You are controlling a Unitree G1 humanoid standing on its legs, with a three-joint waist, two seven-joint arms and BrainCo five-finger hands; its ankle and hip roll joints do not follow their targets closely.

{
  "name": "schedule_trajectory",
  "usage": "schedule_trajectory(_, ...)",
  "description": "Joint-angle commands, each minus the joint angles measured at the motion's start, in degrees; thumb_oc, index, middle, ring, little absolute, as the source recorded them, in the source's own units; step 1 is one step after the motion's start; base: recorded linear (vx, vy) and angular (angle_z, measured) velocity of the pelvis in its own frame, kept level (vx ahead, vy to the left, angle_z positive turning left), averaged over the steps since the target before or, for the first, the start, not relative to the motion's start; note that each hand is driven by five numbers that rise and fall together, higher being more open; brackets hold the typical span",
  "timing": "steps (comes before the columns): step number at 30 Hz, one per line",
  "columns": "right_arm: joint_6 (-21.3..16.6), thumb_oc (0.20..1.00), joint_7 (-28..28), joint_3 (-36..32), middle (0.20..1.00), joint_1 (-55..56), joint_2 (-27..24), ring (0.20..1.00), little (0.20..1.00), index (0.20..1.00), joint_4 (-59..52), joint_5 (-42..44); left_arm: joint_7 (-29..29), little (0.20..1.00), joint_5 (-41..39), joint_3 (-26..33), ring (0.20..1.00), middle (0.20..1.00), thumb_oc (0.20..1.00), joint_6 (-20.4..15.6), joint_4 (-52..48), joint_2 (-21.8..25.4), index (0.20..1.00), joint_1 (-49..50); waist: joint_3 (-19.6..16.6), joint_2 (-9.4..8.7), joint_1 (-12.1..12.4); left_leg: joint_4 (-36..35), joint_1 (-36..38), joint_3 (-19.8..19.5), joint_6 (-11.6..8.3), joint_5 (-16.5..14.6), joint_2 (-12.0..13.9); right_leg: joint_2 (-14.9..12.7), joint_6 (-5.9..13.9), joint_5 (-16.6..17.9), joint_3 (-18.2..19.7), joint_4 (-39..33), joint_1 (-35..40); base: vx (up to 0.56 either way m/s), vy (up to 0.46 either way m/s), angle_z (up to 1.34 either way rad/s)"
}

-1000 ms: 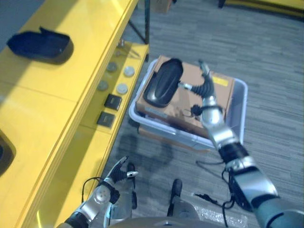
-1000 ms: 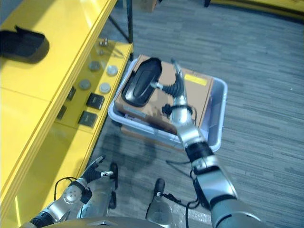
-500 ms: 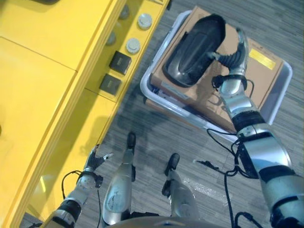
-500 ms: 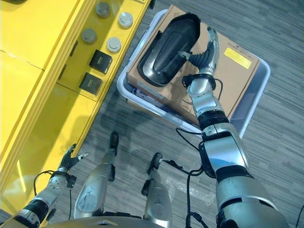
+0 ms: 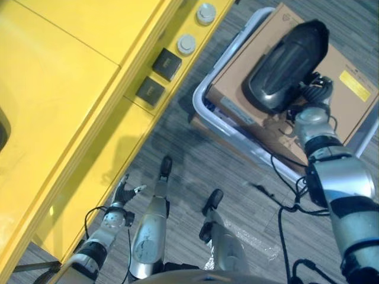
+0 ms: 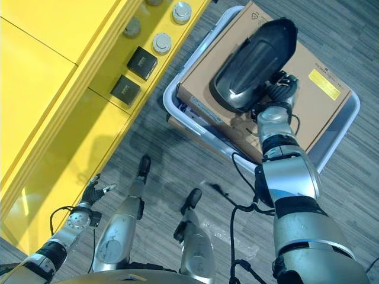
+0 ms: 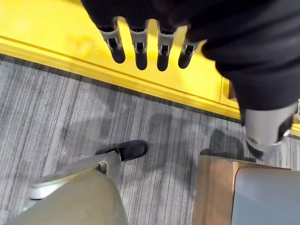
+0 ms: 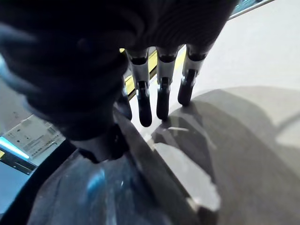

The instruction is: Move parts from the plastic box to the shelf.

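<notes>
The right hand [image 6: 278, 89] is now curling its fingers at the edge of the dark oval plastic part [image 6: 253, 64], still lying on the brown cardboard in the grey plastic box [image 6: 177, 94]; the lift toward the yellow shelf [image 6: 53, 89] seems next. The left hand [image 5: 121, 195] is hanging relaxed, holding nothing.
</notes>
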Motion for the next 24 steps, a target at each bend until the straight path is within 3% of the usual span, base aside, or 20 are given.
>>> schedule_trajectory(1,1.4,0.200,5.5,0.8,0.200,6.7,3.1,0.200,0.200,0.200,1.5,4.0,-1.7,1.000,0.1,-1.0,1.000,1.000,1.000,0.4,0.9,-0.3,1.000,0.7,-1.7,0.92,1.8,-0.5,2.9,-3.5,-1.98,-5.5,-0.4,-3.2,2.08,4.5,3.8,-0.2,-3.5,0.04,-0.012,0.04)
schedule_trajectory(9,1.7,0.200,5.7,1.6,0.200,11.0,1.9,0.200,0.200,0.200,0.2,0.2,-2.2,1.000,2.6,-1.1,1.000,1.000,1.000,1.0,-0.1,0.6,1.000,0.8,-3.0,-0.08,0.8,-0.5,4.8,-3.8,-1.91,-6.0,-0.3,-3.0,1.87,4.1,3.4,-0.2,-1.5,0.01,-0.017,0.09)
schedule_trajectory(18,-0.2,0.200,6.5,-1.8,0.200,24.0,1.0,0.200,0.200,0.200,-15.2,-0.2,-5.1,1.000,0.3,2.9,1.000,1.000,1.000,1.4,-14.6,3.9,1.000,2.4,-8.1,-3.37,-3.0,-0.5,11.4,-1.5,-2.47,-7.3,1.0,-1.7,0.83,1.9,3.3,-0.2,4.7,0.03,-0.067,-0.01)
schedule_trajectory(24,0.9,0.200,7.1,-2.4,0.200,30.9,-0.4,0.200,0.200,0.200,-30.3,-9.1,-8.7,1.000,-12.9,8.4,1.000,1.000,1.000,1.1,-26.3,3.3,1.000,3.7,-13.7,-3.58,-4.9,-0.5,18.8,1.7,-2.74,-8.6,1.9,-1.8,0.35,0.3,3.9,-0.2,10.7,0.06,-0.057,-0.28)
